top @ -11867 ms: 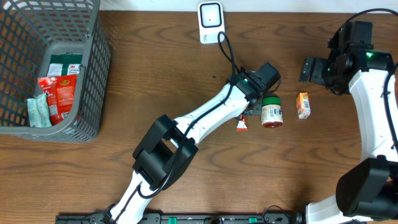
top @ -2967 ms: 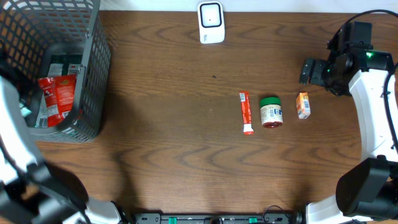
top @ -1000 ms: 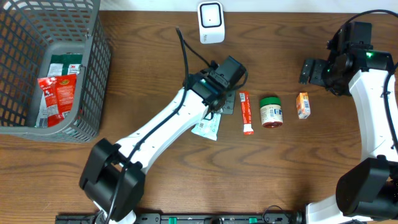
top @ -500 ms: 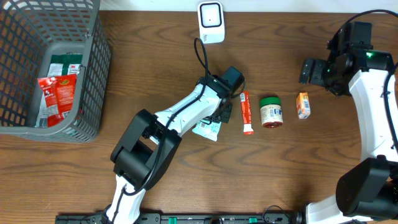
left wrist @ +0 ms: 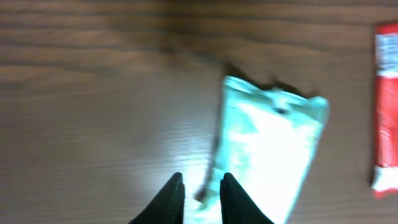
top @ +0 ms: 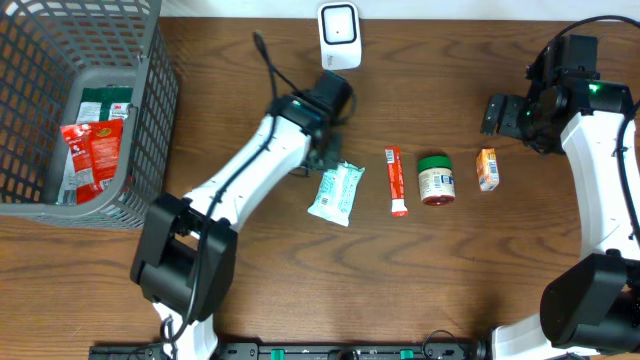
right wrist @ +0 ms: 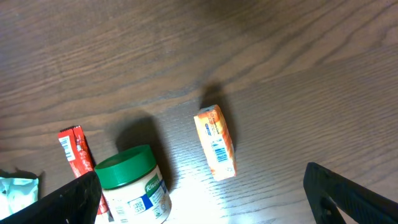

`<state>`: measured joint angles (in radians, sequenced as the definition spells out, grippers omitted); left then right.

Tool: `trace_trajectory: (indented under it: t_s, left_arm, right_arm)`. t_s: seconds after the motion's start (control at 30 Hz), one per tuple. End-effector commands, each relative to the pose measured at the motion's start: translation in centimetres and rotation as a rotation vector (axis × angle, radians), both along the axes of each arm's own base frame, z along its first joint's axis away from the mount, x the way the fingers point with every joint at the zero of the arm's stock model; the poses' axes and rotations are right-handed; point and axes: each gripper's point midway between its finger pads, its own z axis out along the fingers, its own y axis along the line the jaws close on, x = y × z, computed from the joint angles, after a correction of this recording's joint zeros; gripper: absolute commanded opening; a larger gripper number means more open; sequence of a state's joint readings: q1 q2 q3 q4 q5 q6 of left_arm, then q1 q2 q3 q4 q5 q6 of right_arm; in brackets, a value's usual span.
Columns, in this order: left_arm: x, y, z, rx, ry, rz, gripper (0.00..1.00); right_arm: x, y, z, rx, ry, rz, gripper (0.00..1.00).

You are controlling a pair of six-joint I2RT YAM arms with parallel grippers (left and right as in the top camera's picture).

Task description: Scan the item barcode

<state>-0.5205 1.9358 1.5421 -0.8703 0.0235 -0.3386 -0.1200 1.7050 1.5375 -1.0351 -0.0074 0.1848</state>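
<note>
The item, a pale teal packet [top: 336,192], lies flat on the wooden table, left of a red stick pack [top: 396,181]. The white barcode scanner [top: 339,35] stands at the table's far edge. My left gripper [top: 323,157] hovers just up-left of the packet. In the left wrist view its black fingers [left wrist: 171,200] stand a narrow gap apart above the packet's [left wrist: 273,155] left edge, holding nothing. My right gripper [top: 500,112] hangs wide open at the far right, above an orange carton [right wrist: 216,142], with nothing between its fingers [right wrist: 68,200].
A green-lidded jar [top: 436,180] stands between the red stick pack and the orange carton [top: 487,169]. A grey mesh basket [top: 150,110] with red and green packets sits at the far left. The left arm's own cable runs along it.
The left gripper has parted its jaws and let go of the teal packet, which now lies on the table. The left arm has drawn back toward the basket. The right arm is still.
</note>
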Motion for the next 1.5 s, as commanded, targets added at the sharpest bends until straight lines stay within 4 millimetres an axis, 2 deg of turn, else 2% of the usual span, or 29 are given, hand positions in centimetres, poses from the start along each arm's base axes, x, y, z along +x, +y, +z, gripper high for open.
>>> trace_trajectory:
  t_s: [0.0,0.13,0.27,0.4,0.5,0.6,0.73,0.9,1.0,1.2,1.37,1.47]
  left_arm:
    - [-0.9,2.7,-2.9,0.056,0.083,0.036,0.18]
    - [-2.7,3.5,-5.2,0.086,0.141,0.033,0.13]
    - [-3.9,3.2,-7.0,0.084,0.158,0.017,0.13]
    - [-4.5,0.9,-7.7,0.0,0.163,-0.01,0.13]
    - [-4.5,-0.1,-7.8,-0.017,0.151,-0.021,0.13]
    - [-4.9,-2.0,-7.6,-0.07,0.149,-0.043,0.13]
    - [-5.3,-3.2,-7.6,-0.078,0.138,-0.064,0.13]
    - [-5.2,-4.6,-7.4,-0.096,0.107,-0.096,0.13]
    - [-4.4,-5.1,-7.2,-0.104,0.063,-0.1,0.13]
    - [-3.1,-3.6,-7.5,-0.016,0.0,-0.076,0.13]
    - [-3.0,-3.7,-9.7,0.0,0.018,-0.076,0.13]
    - [-2.3,-4.3,-9.7,-0.02,-0.009,-0.077,0.13]
  right_arm:
    - [0.2,-0.2,1.2,-0.006,-0.032,0.002,0.99]
    - [0.2,-0.2,1.2,-0.005,-0.032,0.002,0.99]
    - [0.2,-0.2,1.2,-0.005,-0.032,0.002,0.99]
    - [0.2,-0.2,1.2,-0.005,-0.032,0.002,0.99]
    - [0.2,-0.2,1.2,-0.005,-0.032,0.002,0.99]
    - [0.2,-0.2,1.2,-0.006,-0.032,0.002,0.99]
    - [0.2,-0.2,1.2,-0.005,-0.032,0.002,0.99]
    - [0.2,-0.2,1.2,-0.005,-0.032,0.002,0.99]
    - [0.2,-0.2,1.2,-0.005,-0.032,0.002,0.99]
    - [0.2,-0.2,1.2,-0.005,-0.032,0.002,0.99]
    - [0.2,-0.2,1.2,-0.005,-0.032,0.002,0.99]
    - [0.2,-0.2,1.2,-0.005,-0.032,0.002,0.99]
